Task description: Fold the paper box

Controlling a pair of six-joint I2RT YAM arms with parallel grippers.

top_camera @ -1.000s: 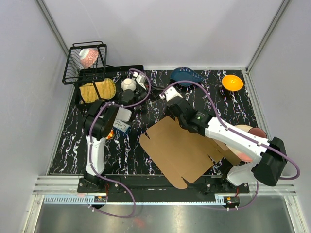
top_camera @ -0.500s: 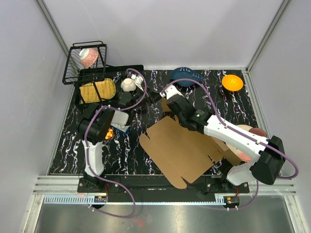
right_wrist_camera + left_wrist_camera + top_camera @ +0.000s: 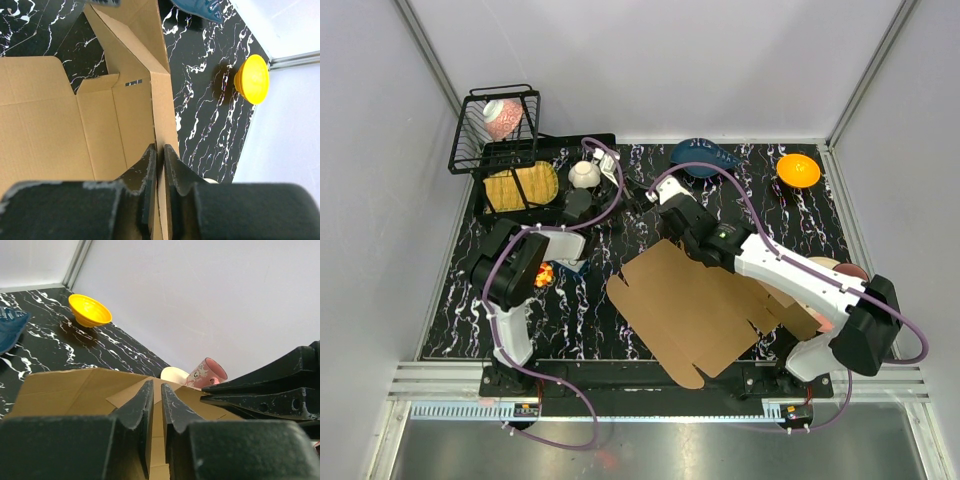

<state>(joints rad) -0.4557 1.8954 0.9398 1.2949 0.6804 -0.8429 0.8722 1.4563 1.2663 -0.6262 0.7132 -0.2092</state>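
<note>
Lying mostly flat on the table (image 3: 470, 300), the paper box (image 3: 695, 305) looks light and stiff, likely bending only along its creases; flap edges offer the best hold. The right gripper (image 3: 160, 165) pinches a raised flap (image 3: 135, 45); the left gripper (image 3: 156, 400) stands nearly closed, its hold unclear.

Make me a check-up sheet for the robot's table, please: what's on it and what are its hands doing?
Surface: black marbled table, no spills seen.
Job's things: cardboard box lying mostly flat, one flap lifted at its far end.
Clutter: wire basket, white cup, blue dish, orange bowl, pink mug.
Grippers: right gripper shut on the lifted flap's edge; left gripper nearly shut, holding nothing, clear of the cardboard.
Cables: purple cables loop around both arms; no snag seen.
Surroundings: plain white walls; nothing else seen.
</note>
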